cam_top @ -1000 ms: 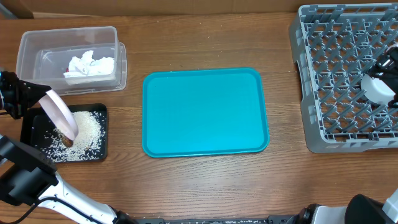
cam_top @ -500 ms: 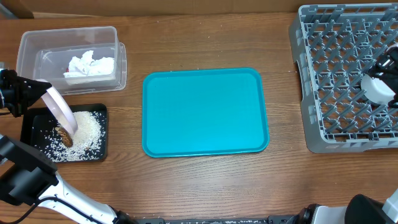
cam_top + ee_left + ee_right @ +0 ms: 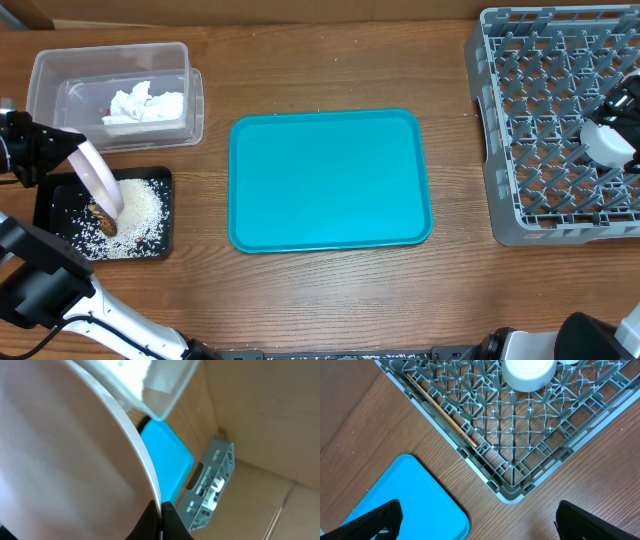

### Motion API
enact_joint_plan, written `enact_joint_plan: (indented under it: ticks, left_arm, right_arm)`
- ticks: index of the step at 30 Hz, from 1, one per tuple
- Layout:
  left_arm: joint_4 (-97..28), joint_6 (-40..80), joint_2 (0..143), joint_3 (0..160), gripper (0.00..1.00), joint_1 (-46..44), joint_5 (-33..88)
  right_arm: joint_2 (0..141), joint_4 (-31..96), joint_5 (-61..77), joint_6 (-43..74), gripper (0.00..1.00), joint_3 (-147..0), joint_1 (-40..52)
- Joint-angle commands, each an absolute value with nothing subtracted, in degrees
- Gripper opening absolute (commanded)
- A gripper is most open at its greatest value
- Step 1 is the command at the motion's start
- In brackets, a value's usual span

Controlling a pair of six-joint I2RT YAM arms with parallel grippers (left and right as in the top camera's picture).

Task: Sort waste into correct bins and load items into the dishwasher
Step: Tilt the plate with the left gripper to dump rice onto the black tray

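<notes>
The smaller pinkish-white plate (image 3: 100,182) stood steeply tilted over the shallow black rectangular tray (image 3: 50,205). My left jaws were pressed together on its upper rim, and its lower edge reached down beside the brown food scrap (image 3: 103,220). That tray held the scrap and a spread of loose white rice-like crumbs (image 3: 140,205). Just behind it, the clear rectangular plastic tub (image 3: 45,75) held crumpled white paper tissues (image 3: 145,103). The large square grey plastic dish rack (image 3: 512,491) carried a small white cup (image 3: 527,372) and wooden chopsticks (image 3: 442,412). My right jaws hung spread wide above the rack's corner, gripping nothing, well apart from the cup. The teal serving tray (image 3: 330,180) lay on the desk (image 3: 330,300) between tub and rack.
</notes>
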State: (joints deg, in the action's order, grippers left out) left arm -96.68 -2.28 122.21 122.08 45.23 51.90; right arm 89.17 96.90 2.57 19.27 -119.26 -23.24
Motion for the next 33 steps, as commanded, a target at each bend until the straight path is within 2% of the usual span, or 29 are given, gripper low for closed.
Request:
enact_joint_plan:
  ticks: [1,3,6,19,24,29,33]
  left_arm:
    - [-96.4,-8.5,121.8,122.4,0.04,44.6,56.4]
    - [-96.9,-5.0,121.9,121.7,0.04,44.6,58.2]
    - [-96.9,-7.8,121.8,121.3,0.04,44.5,62.8]
    - [-96.9,1.0,121.3,120.6,0.04,44.2,60.0]
    - [-96.9,0.8,121.3,119.6,0.04,44.9,60.3]
    - [-96.9,-1.8,117.5,112.9,0.04,45.1,70.7]
    - [-96.9,-1.7,116.2,111.0,0.04,45.8,69.4]
  right_arm:
    - [89.1,96.6,2.1,19.4,1.00,-120.0,-23.4]
    - [89.1,96.6,2.2,19.4,1.00,-120.0,-23.4]
    - [89.1,96.6,2.1,19.4,1.00,-120.0,-23.4]
    - [89.1,96.6,2.1,19.4,1.00,-120.0,-23.4]
    - [89.1,96.6,2.1,19.4,1.00,-120.0,-23.4]
    - [89.1,96.6,2.2,19.4,1.00,-120.0,-23.4]
    - [89.1,96.6,2.1,19.4,1.00,-120.0,-23.4]
